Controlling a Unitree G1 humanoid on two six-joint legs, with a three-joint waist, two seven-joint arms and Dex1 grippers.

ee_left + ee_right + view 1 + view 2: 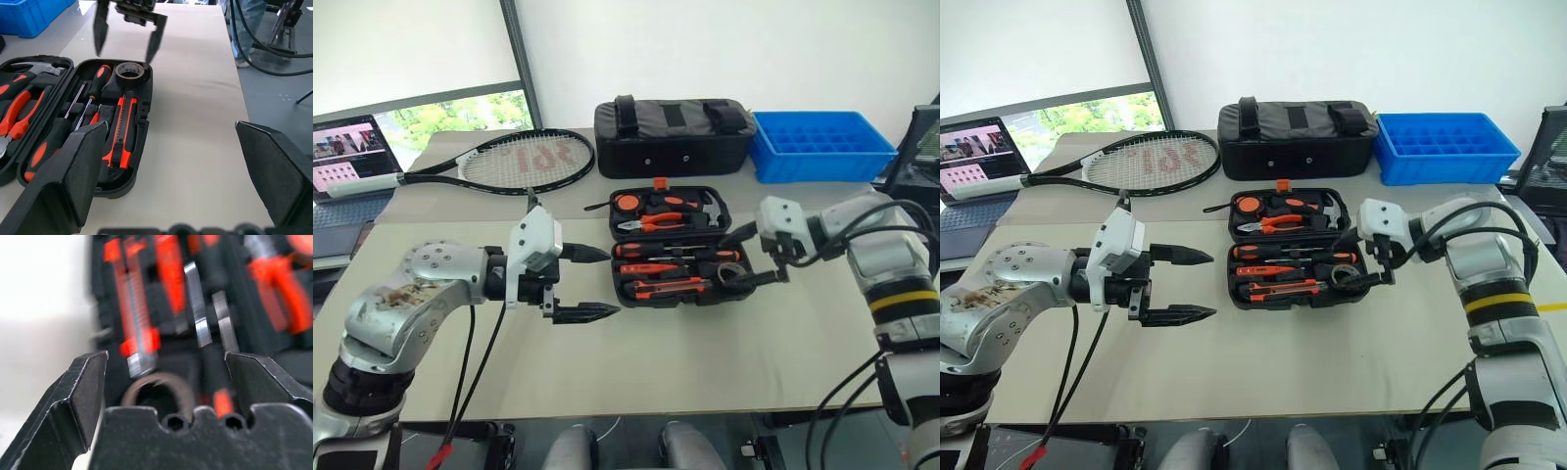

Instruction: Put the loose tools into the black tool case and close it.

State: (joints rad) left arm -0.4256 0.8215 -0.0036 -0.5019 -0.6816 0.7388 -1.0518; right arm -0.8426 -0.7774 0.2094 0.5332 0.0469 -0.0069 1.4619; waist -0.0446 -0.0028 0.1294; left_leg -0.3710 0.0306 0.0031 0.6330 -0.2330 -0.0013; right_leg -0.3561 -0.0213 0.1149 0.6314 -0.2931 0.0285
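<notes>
While the black tool case (671, 245) lies open on the table (705, 352), its lid half rests flat on the far side with an orange latch (659, 183) at its far edge. That half holds pliers (656, 221) and a hammer (705, 203) in moulded slots. The near half holds the loose tools: the two black-and-orange-handled screwdrivers (73, 122) lie side by side, the small orange tester screwdriver (95, 116) sits between them and the orange-and-black utility knife (122, 129), and the small black tape roll (130, 72) stands in the end pocket on the robot's right.

Over that end of the case hangs the right claw (757, 257), angled down and toward the left. Its two black fingers are spread wide, one on each side of the tape roll, and they grip nothing. Whether either fingertip touches the roll or the case rim cannot be told.

To the left of the case, above bare table, the left claw (587, 284) points toward it, fingers spread wide and empty, well apart from the case.

Behind the case sit a black fabric bag (674, 135), a blue plastic crate (822, 145) beside it, and a tennis racket (514, 159) to the left. A laptop (347, 162) stands open at the far left.
</notes>
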